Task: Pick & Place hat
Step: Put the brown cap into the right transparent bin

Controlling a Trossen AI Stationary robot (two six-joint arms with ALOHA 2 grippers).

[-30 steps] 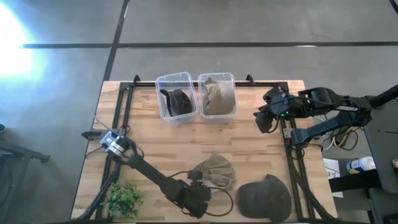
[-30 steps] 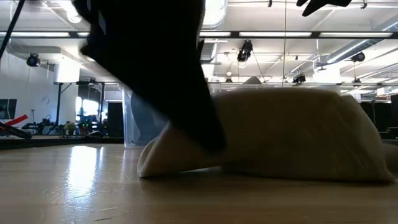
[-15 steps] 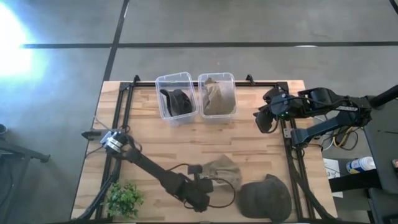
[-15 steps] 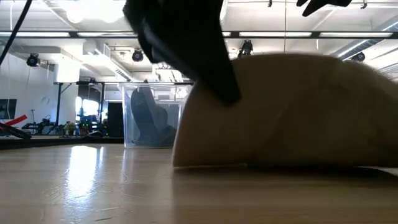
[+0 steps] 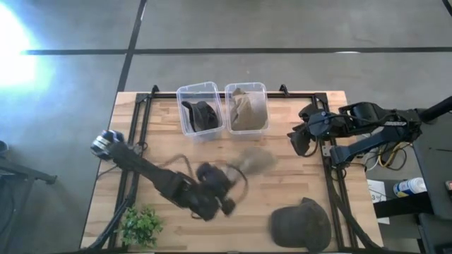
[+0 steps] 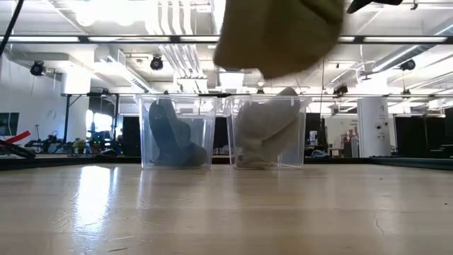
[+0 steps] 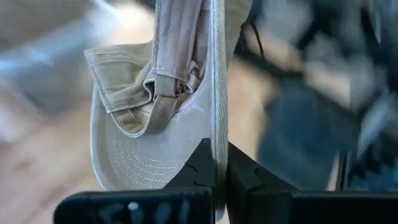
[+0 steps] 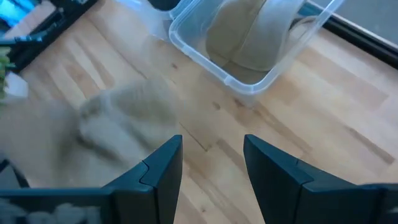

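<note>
Your left hand (image 7: pixel 216 186) is pinched closed on the brim of the tan hat (image 7: pixel 161 99), which hangs from it with the strap and buckle showing in the left wrist view. In the high view the hat (image 5: pixel 254 159) is a blur over the middle of the counter (image 5: pixel 282 180), just short of the two clear bins, and in the low view it (image 6: pixel 279 35) rides well above the surface, in front of the bins. So you are in the carry step: the hat is lifted and travelling, not yet placed.

The right bin (image 5: pixel 246 107) already holds a tan hat, and the left bin (image 5: pixel 200 111) holds a dark one. Judging by colour, the right bin looks like the target. You need to bring the hat over that bin's opening, lower it so the crown clears the rim, and only then part the fingers. The fabric is limp and swings, so let it settle before release, or it may drape over the bin wall.

Your right hand (image 8: pixel 211 171) waits open at the counter's right edge. A dark hat (image 5: pixel 300 224) lies at the near right of the counter.
</note>
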